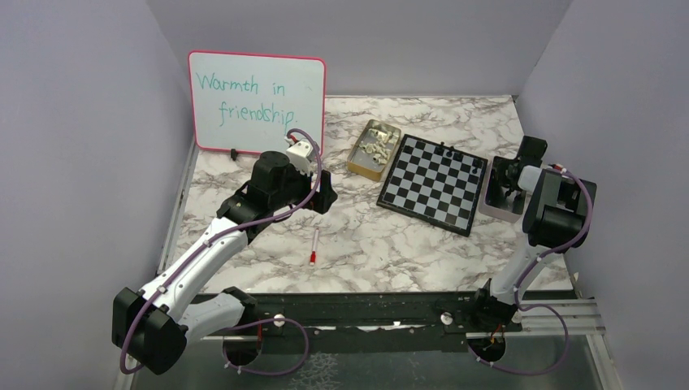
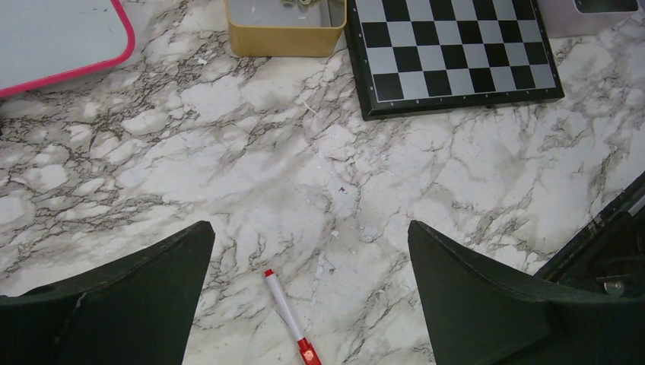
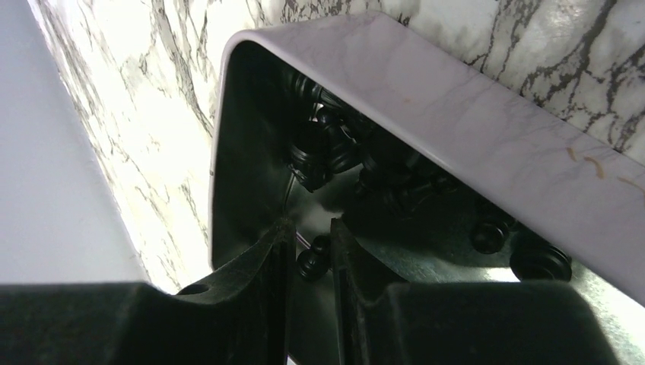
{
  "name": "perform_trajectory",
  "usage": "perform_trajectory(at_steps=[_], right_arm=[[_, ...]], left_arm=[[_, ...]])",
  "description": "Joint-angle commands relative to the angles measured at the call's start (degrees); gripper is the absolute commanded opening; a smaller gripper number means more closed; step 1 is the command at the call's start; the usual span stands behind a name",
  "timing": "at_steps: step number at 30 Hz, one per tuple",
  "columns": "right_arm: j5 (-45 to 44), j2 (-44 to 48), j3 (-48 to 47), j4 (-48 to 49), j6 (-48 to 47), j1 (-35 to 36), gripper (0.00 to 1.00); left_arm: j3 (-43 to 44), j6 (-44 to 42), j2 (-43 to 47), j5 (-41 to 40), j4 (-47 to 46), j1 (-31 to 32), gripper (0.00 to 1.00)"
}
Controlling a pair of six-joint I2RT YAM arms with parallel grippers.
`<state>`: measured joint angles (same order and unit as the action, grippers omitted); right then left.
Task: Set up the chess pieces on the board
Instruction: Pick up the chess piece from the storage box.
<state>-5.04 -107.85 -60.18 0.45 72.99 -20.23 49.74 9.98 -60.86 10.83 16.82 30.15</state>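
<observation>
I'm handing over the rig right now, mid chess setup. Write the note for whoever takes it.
The left gripper is open and empty, above bare marble near the pen.
The right gripper is inside the grey tin, closing on a black piece.
The board is nearly bare; a couple of dark pieces seem to stand at its far edge.
The cream pieces lie in the gold tin.
Left to do: nearly both full sets.

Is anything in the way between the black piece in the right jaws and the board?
Nothing visible. The right gripper is closing on a black piece inside the pale tin, which lies directly beside the board; only the tin's wall must be cleared.
</observation>
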Motion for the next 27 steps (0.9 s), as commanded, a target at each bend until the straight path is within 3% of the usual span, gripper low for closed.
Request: perform_trajectory(at_steps=[1,8,18,27], right_arm=[[0.0,-2.8,-1.2,-2.2,0.9,-0.4,0.28],[0.2,-3.4,-1.3,-2.6,1.0,-0.4,0.26],[-0.2,-1.9,-0.2,-1.7,-0.4,-0.3,0.1],[-3.0,3.6,0.1,-0.9,-6.8,-0.3,0.03]], left_arm=[[-0.5,-0.7,0.3,-1.6,-0.6,0.4,0.99],[-0.4,-0.7,0.2,-1.7,-0.6,0.4,0.99],[-0.4,-0.7,0.4,-1.9,-0.6,0.4,0.99],[-0.5,-0.5,0.3,-1.8,-0.6,0.4,0.99]])
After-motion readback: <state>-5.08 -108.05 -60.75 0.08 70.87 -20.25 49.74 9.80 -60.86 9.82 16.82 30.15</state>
